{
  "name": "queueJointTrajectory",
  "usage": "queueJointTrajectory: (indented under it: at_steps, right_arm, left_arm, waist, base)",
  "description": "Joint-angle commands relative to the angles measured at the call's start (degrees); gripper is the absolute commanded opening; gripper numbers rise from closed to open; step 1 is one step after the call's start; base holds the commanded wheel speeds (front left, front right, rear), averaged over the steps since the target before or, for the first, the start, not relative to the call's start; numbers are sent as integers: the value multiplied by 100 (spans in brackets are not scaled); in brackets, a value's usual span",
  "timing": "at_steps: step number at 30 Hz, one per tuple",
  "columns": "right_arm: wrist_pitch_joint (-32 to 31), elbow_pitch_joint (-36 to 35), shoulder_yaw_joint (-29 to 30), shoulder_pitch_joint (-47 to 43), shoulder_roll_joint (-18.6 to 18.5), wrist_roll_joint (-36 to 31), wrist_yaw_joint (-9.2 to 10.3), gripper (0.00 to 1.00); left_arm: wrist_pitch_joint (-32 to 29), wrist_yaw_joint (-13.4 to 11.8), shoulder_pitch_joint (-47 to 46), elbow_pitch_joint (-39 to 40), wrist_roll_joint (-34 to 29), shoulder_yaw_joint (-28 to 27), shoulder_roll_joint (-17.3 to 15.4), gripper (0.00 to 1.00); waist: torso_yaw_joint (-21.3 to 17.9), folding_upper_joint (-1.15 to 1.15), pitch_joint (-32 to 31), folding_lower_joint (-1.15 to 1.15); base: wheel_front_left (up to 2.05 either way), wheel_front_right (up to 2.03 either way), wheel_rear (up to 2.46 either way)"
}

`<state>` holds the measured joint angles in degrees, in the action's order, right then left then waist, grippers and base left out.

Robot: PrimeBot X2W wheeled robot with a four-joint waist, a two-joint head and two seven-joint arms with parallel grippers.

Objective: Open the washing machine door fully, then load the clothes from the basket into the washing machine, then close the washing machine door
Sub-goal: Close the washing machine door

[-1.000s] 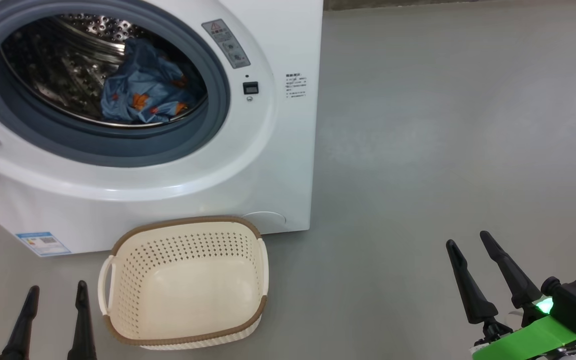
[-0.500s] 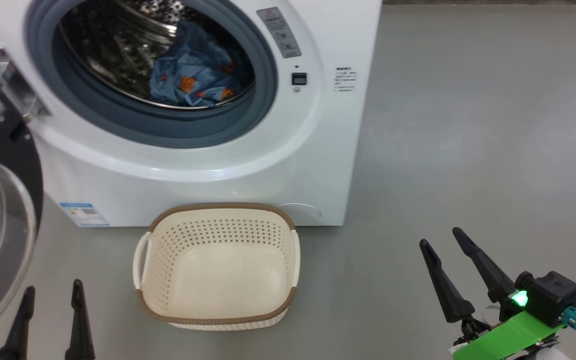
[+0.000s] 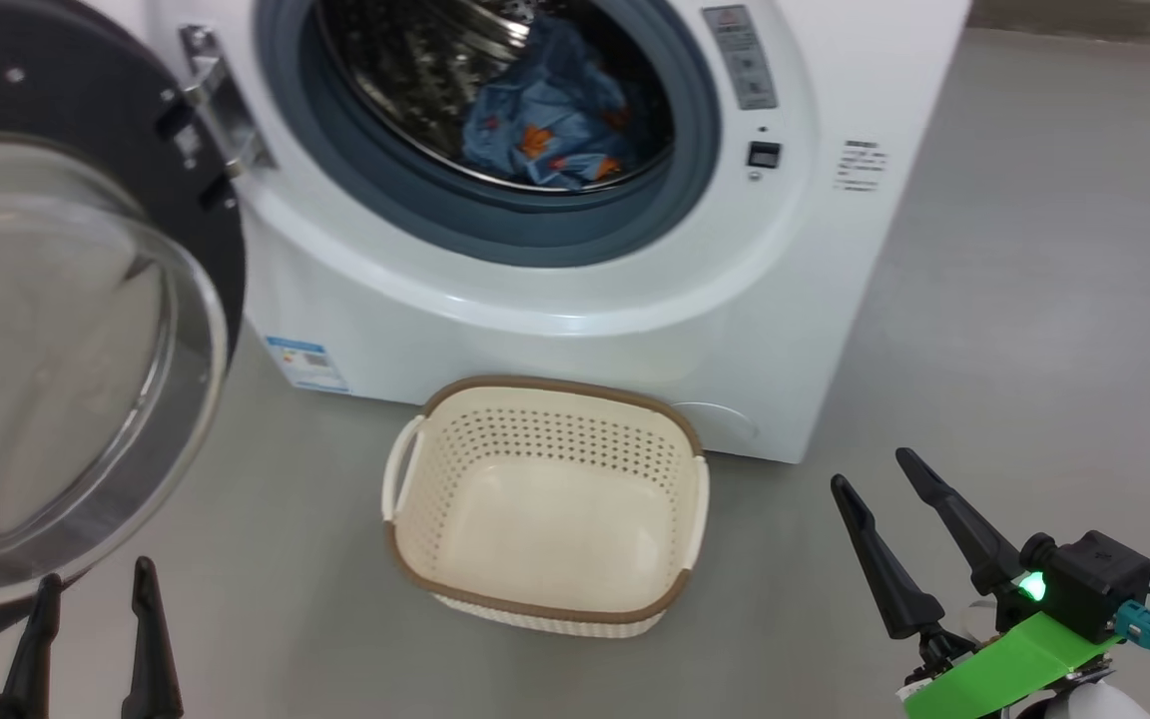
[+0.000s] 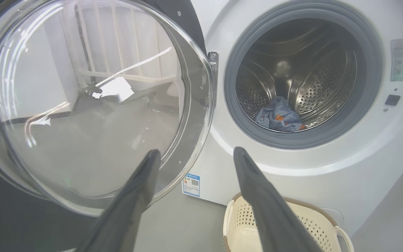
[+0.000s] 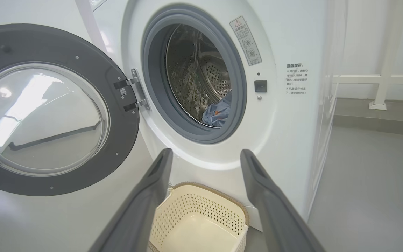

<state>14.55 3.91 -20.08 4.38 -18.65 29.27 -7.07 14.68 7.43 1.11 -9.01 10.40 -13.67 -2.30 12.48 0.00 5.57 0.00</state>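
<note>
The white washing machine (image 3: 575, 330) (image 4: 327, 182) (image 5: 292, 140) stands ahead with its door (image 3: 66, 330) (image 4: 82, 105) (image 5: 44, 115) swung wide open to the left. Blue clothes (image 3: 550, 125) (image 4: 278, 117) (image 5: 219, 113) with orange figures lie in the steel drum. On the floor before the machine sits the cream basket (image 3: 545, 504) (image 4: 313, 224) (image 5: 201, 220), with nothing inside. My left gripper (image 3: 91, 594) (image 4: 194, 154) is open at the lower left, just below the door's glass bowl. At the lower right my right gripper (image 3: 874, 471) (image 5: 205, 154) is open, well apart from the basket.
Grey floor (image 3: 1034, 300) spreads to the right of the machine. A white railing (image 5: 383, 78) and wall stand behind it on the right. The open door reaches into the space at my left.
The head camera has swung left: the machine and basket have shifted right in the picture and the open door has come into view. Both grippers stay open.
</note>
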Motion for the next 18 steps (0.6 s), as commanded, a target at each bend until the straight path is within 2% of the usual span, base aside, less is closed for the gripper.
queueJointTrajectory:
  at_steps: [1, 8, 18]
  right_arm:
    - [45, -108, -88, 158, -127, 91, -42, 100]
    - [45, -72, -193, 238, -195, 126, -42, 100]
    - [45, -44, -245, 226, -211, 165, -42, 100]
  left_arm:
    - [32, -53, -117, 161, 67, -166, -60, 100]
    - [32, -220, -48, 168, 266, -52, -59, 100]
    - [32, -376, 73, 253, 381, 99, -58, 100]
  waist:
    - [395, 0, 11, 0]
    - [1011, 0, 17, 0]
    - [1640, 0, -44, 0]
  base:
    - [0, 0, 0]
    - [0, 0, 0]
    - [0, 0, 0]
